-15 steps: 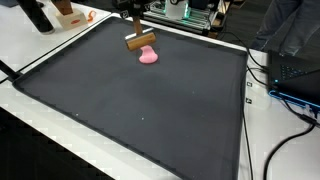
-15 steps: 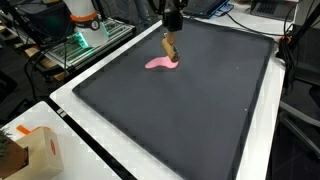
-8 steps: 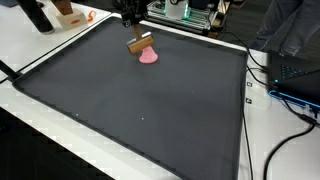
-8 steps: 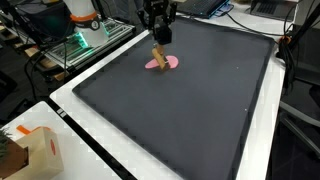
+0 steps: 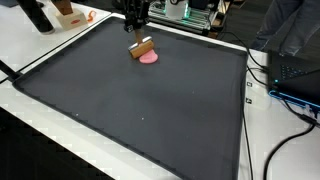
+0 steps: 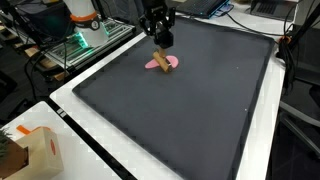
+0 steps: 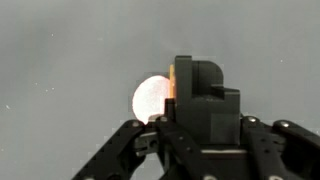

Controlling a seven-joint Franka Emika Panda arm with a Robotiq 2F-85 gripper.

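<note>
In the wrist view the black holder clamped in the gripper [image 7: 192, 95] fills the lower middle. This hides the gripper's fingertips and the right part of the pink piece [image 7: 146, 98]. The wooden block [image 7: 172, 92] below it shows only as a thin, blurred orange sliver. In both exterior views the block covers part of the pink piece [image 5: 151, 58] [image 6: 171, 61], and contact between them is too small to tell. The arm [image 5: 132, 8] is cut off by the top edge. The near corner of the black mat [image 5: 150, 115] runs off the bottom edge.
</note>
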